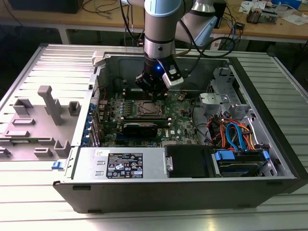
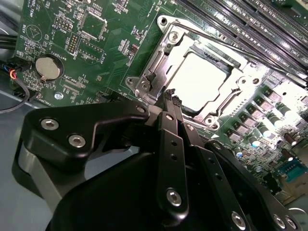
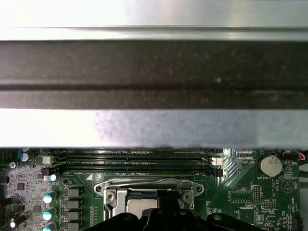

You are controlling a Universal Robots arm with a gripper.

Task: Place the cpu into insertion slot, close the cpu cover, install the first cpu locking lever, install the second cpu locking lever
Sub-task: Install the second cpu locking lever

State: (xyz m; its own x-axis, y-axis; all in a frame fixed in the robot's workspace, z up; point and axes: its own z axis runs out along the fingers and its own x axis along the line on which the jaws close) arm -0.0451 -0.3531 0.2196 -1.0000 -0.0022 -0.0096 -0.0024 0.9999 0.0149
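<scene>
Down inside the open computer case (image 1: 192,192), hovering low over the green motherboard (image 1: 180,122) in the exterior view. Fingers (image 2: 172,159) pressed narrow together in the second wrist view, tips nearly meeting, nothing between them. Gripper (image 2: 169,96) poised right at the edge of the insertion slot (image 2: 202,79), tips just above the silvery rim at one corner; whether touching it, hard to tell.

Cpu (image 2: 201,79) lying flat in the slot, its pale metal top glaring bright through the square cut-out. Cpu cover (image 2: 159,60) down over it, framing the chip on all sides. Thin locking lever (image 2: 226,41) running along the far side of the frame, next to the long memory slots (image 2: 250,19). Round coin battery (image 2: 48,67) off to the side on the board, well apart from the fingertips.

Same socket in the first wrist view: metal frame (image 3: 149,187) with two screws, memory slots (image 3: 134,161) just beyond, case wall (image 3: 154,62) spanning behind.

In the exterior view, slot (image 1: 146,109) sitting just near of the gripper (image 1: 150,89), black card (image 1: 144,128) nearer still, blue and orange cables (image 1: 236,134) at the exterior view's right, grey fixture (image 1: 50,103) on the worktop (image 1: 38,192) at the exterior view's left.
</scene>
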